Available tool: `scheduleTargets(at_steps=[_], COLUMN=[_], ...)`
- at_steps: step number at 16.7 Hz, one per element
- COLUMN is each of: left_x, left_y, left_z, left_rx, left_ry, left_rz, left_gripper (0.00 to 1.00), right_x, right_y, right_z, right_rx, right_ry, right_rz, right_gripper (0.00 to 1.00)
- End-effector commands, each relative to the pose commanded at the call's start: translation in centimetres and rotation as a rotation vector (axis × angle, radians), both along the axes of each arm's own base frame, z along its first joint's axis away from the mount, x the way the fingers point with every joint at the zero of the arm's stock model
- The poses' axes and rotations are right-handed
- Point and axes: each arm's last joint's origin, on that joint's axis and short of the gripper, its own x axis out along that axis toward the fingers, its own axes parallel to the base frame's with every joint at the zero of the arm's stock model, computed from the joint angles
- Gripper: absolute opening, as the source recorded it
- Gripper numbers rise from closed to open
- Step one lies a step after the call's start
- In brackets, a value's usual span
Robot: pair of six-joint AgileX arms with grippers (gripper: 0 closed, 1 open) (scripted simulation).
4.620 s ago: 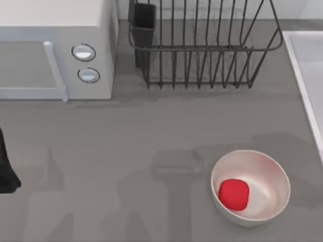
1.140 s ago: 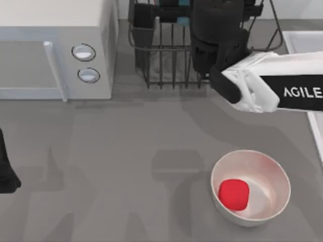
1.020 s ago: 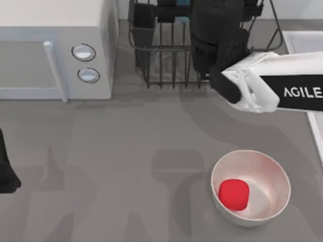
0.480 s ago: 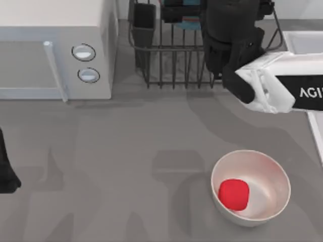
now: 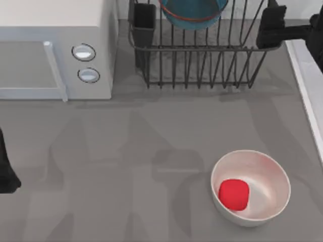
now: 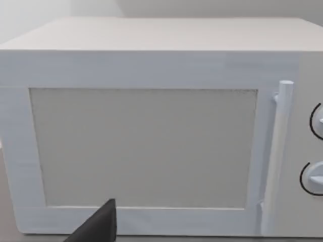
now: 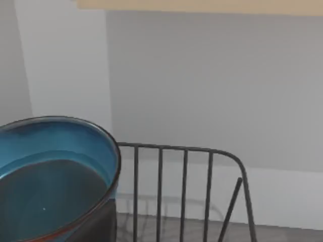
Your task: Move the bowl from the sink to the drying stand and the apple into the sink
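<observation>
Half a second ago our right arm was sprawling across the drying stand; now it is sitting pulled back toward the top view's right edge, and we are seeing the bowl resting inside the rack at its far side, clear of any grip. From the right wrist view we are looking at the bowl just beside the rack's upright bars.

Next, as we judge it, we are turning to the apple, which is lying inside the white bowl on the table, toward the near right. It is lying well apart from our right gripper, straight toward the near edge from it, and the sink is running along the right edge just beside both. Being a round lump, the apple is offering no long axis to align with. Our right arm is clearly the nearer one; our left arm is sitting parked at the left edge, facing the microwave.

We cannot tell how either gripper's jaws are standing.
</observation>
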Motion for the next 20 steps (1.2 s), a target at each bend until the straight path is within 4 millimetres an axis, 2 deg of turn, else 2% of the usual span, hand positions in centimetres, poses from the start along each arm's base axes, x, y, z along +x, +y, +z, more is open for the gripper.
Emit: scheduleTargets(at_steps=[2,4,7,9,11,14,20], left_x=[0.0,0.0,0.0,0.0,0.0,0.0,0.0], left_y=[0.0,0.0,0.0,0.0,0.0,0.0,0.0], left_z=[0.0,0.0,0.0,0.0,0.0,0.0,0.0], left_rx=[0.000,0.000,0.000,0.000,0.000,0.000,0.000], left_ry=[0.000,0.000,0.000,0.000,0.000,0.000,0.000], left_rz=[0.000,0.000,0.000,0.000,0.000,0.000,0.000], left_gripper=[1.00,1.00,1.00,1.00,1.00,1.00,1.00], right_x=[-4.2,-8.4,-13.3,-15.4,-16.7,-17.5,-17.8], right_y=[-3.4,-6.2,-8.9,-9.9,-10.6,-11.2,-11.4], right_z=[-0.1,-1.3,-4.4,-6.7,-8.6,-10.1,-10.5], right_rx=[0.010,0.020,0.029,0.030,0.026,0.017,0.011], right_ry=[0.002,0.003,-0.003,-0.013,-0.025,-0.048,-0.061], right_rz=[0.012,0.012,-0.006,-0.027,-0.052,-0.087,-0.105], right_gripper=[1.00,1.00,1.00,1.00,1.00,1.00,1.00])
